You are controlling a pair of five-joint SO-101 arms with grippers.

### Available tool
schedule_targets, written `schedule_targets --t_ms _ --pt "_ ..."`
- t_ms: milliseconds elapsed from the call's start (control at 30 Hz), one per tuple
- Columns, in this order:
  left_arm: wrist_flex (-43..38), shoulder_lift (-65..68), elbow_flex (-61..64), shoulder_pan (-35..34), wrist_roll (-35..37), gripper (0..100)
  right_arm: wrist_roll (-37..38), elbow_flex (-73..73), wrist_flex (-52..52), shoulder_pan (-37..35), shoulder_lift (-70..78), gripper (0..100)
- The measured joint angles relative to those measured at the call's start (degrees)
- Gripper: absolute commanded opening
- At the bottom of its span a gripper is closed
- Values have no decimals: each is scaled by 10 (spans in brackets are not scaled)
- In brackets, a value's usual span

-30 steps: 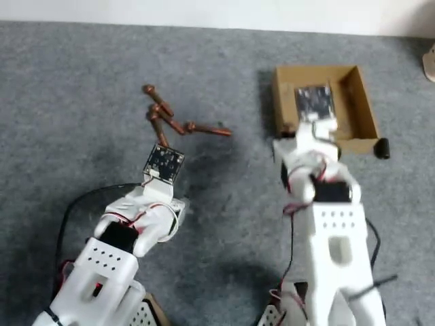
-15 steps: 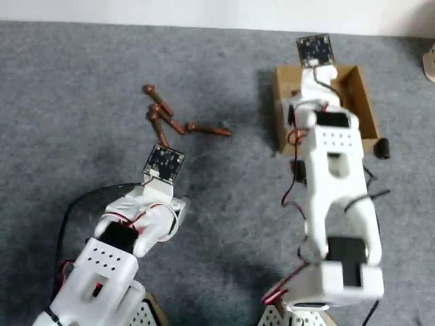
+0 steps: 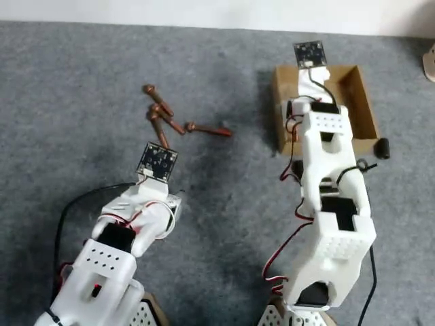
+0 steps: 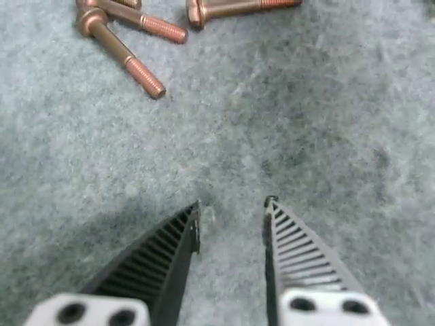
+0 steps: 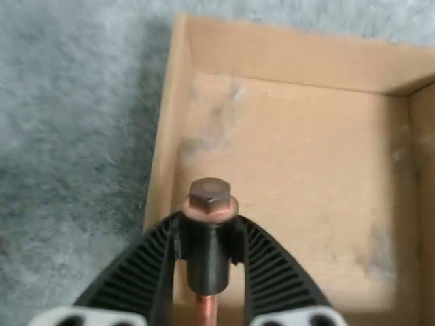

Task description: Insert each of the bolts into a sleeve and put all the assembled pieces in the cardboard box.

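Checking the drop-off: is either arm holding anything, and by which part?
The right gripper holds a sleeved bolt, jaws clamped on its sleeve below the head; the left gripper holds nothing.

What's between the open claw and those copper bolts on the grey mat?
Just bare grey mat. The left wrist view shows nothing else lying between the left gripper and the nearest of the bolts.

A rough grey carpet (image 3: 224,204) covers the whole table, with a plain pale strip (image 3: 204,12) along its far edge.
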Motion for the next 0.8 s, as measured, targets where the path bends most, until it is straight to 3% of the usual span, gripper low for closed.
schedule_targets --t_ms 100,400,600,800 --pt "0 0 0 0 0 154 -36 -1 6 4 0 136" --pt "0 0 0 0 0 153 -44 -16 23 14 -1 136" --pt "0 0 0 0 0 153 -44 -119 96 62 0 136" --pt "0 0 0 0 0 153 20 -251 191 110 0 135"
